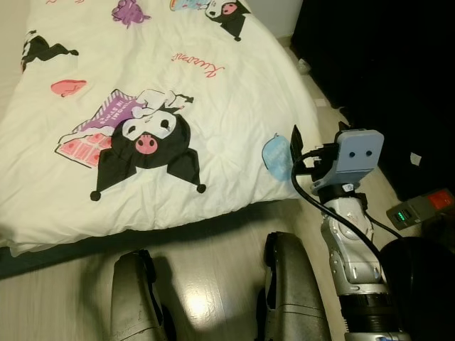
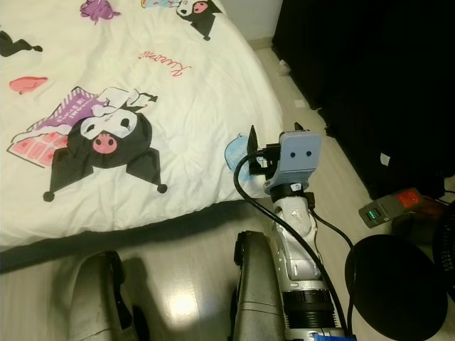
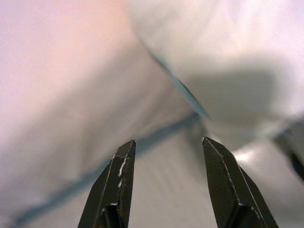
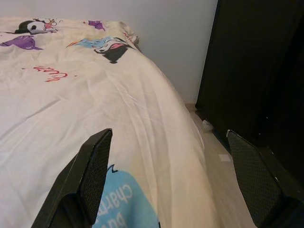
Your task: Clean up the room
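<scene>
A bed under a white duvet [image 1: 178,92] printed with black cartoon figures spreads across the left and middle. My right gripper [image 1: 318,135] is raised at the duvet's near right corner, just above a blue printed patch [image 1: 276,158]. It is open with nothing between its fingers [image 4: 92,173]. In the right wrist view the duvet [image 4: 95,104] runs away toward a pale wall. My left gripper [image 3: 167,141] is open and empty, pointing at the duvet's hanging edge [image 3: 180,88] and the floor below it.
A tall black cabinet or curtain [image 1: 384,57] lines the right side, leaving a narrow strip of floor beside the bed. Small white scraps [image 1: 304,66] lie there. A grey device with a green light [image 1: 419,207] and a round black object [image 2: 391,284] sit at right. My legs [image 1: 291,291] stand below.
</scene>
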`<state>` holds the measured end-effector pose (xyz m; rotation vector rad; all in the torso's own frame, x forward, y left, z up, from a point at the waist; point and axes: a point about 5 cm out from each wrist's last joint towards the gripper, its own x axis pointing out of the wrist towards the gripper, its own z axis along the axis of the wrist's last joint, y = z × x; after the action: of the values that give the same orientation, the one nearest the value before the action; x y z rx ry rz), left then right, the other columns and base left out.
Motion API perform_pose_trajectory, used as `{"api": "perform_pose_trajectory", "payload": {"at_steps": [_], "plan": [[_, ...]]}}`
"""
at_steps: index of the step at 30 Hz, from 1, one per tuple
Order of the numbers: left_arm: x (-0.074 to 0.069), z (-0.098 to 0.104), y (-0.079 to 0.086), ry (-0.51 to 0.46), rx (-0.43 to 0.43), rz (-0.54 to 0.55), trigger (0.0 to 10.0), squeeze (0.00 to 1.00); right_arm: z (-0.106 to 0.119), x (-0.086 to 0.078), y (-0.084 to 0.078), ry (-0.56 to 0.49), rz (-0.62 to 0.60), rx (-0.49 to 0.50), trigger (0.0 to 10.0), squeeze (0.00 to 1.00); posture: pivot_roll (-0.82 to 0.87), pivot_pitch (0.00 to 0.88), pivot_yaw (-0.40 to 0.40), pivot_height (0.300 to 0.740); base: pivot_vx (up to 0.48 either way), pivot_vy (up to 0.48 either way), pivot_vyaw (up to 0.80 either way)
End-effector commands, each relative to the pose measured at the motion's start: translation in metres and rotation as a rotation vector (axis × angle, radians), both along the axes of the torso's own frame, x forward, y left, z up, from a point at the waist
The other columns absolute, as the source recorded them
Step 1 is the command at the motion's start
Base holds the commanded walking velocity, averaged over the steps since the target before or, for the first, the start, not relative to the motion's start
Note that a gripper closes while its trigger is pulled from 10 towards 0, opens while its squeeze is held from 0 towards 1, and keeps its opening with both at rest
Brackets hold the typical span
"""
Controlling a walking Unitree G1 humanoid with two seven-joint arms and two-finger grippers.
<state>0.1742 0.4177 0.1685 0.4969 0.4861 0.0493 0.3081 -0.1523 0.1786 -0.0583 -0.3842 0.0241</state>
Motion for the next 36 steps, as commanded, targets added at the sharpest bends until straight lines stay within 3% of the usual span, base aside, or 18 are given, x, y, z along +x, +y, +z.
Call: {"api": "perform_pose_trajectory", "payload": {"at_steps": [1, 2, 3, 4, 5, 6, 7, 9, 10, 12, 13, 16, 23, 29, 36], "plan": [[-0.007, -0.010, 0.004, 0.033, -0.005, 0.021, 10.0, 0.00, -0.004, -0.001, 0.000, 0.010, 0.004, 0.012, 10.0, 0.00, 0.05, 0.211, 0.041, 0.500, 0.000, 0.000, 0.00], [0.019, 0.029, 0.009, -0.210, 0.092, 0.131, 10.0, 0.00, -0.001, 0.000, 0.001, -0.001, 0.014, 0.014, 10.0, 0.00, 0.06, 0.208, 0.025, 0.500, 0.000, 0.000, 0.00], [0.040, 0.070, 0.003, -0.490, 0.103, 0.237, 10.0, 0.00, 0.005, 0.002, 0.004, -0.016, 0.031, 0.013, 10.0, 0.00, 0.06, 0.201, 0.013, 0.500, 0.000, 0.000, 0.00], [0.049, 0.100, -0.002, -0.677, 0.087, 0.314, 10.0, 0.00, 0.009, 0.003, 0.006, -0.027, 0.042, 0.012, 10.0, 0.00, 0.06, 0.199, 0.011, 0.500, 0.000, 0.000, 0.00], [0.058, 0.117, -0.018, -0.811, 0.007, 0.326, 10.0, 0.00, 0.015, 0.003, 0.010, -0.049, 0.065, 0.019, 10.0, 0.00, 0.06, 0.192, 0.006, 0.500, 0.000, 0.000, 0.00], [0.068, 0.121, -0.038, -0.865, -0.079, 0.287, 10.0, 0.00, 0.021, 0.003, 0.013, -0.069, 0.085, 0.026, 10.0, 0.00, 0.06, 0.190, 0.004, 0.500, 0.000, 0.000, 0.00], [0.068, 0.121, -0.038, -0.865, -0.079, 0.287, 10.0, 0.00, 0.021, 0.003, 0.013, -0.069, 0.085, 0.026, 10.0, 0.00, 0.06, 0.190, 0.004, 0.500, 0.000, 0.000, 0.00], [0.085, 0.120, -0.086, -0.896, -0.156, 0.145, 10.0, 0.00, 0.031, 0.003, 0.020, -0.096, 0.119, 0.040, 10.0, 0.00, 0.05, 0.180, -0.003, 0.500, 0.000, 0.000, 0.00], [0.092, 0.119, -0.117, -0.903, -0.111, 0.037, 10.0, 0.00, 0.035, 0.002, 0.024, -0.107, 0.136, 0.048, 10.0, 0.00, 0.04, 0.168, -0.007, 0.500, 0.000, 0.000, 0.00], [0.098, 0.116, -0.162, -0.919, -0.038, -0.127, 10.0, 0.00, 0.039, 0.001, 0.029, -0.122, 0.160, 0.060, 10.0, 0.00, 0.03, 0.154, -0.011, 0.500, 0.000, 0.000, 0.00], [0.100, 0.114, -0.176, -0.927, -0.015, -0.182, 10.0, 0.00, 0.040, 0.000, 0.030, -0.127, 0.167, 0.064, 10.0, 0.00, 0.03, 0.152, -0.011, 0.500, 0.000, 0.000, 0.00], [0.108, 0.104, -0.202, -0.925, -0.115, -0.226, 10.0, 0.00, 0.039, 0.000, 0.030, -0.125, 0.173, 0.069, 10.0, 0.00, 0.01, 0.133, -0.010, 0.500, 0.000, 0.000, 0.00], [0.120, 0.098, -0.219, -0.930, -0.158, -0.206, 10.0, 0.00, 0.034, -0.002, 0.023, -0.113, 0.155, 0.047, 10.0, 0.00, 0.00, 0.109, -0.012, 0.524, 0.000, 0.000, 0.00], [0.124, 0.086, -0.217, -0.865, -0.219, -0.158, 10.0, 0.00, 0.022, -0.003, 0.015, -0.077, 0.126, 0.029, 10.0, 0.00, -0.01, 0.093, -0.014, 0.544, 0.000, 0.000, 0.00], [0.123, 0.075, -0.224, -0.837, -0.233, -0.164, 10.0, 0.00, 0.016, -0.003, 0.013, -0.049, 0.125, 0.022, 10.0, 0.00, -0.01, 0.091, -0.015, 0.578, 0.000, 0.000, 0.00]]}}
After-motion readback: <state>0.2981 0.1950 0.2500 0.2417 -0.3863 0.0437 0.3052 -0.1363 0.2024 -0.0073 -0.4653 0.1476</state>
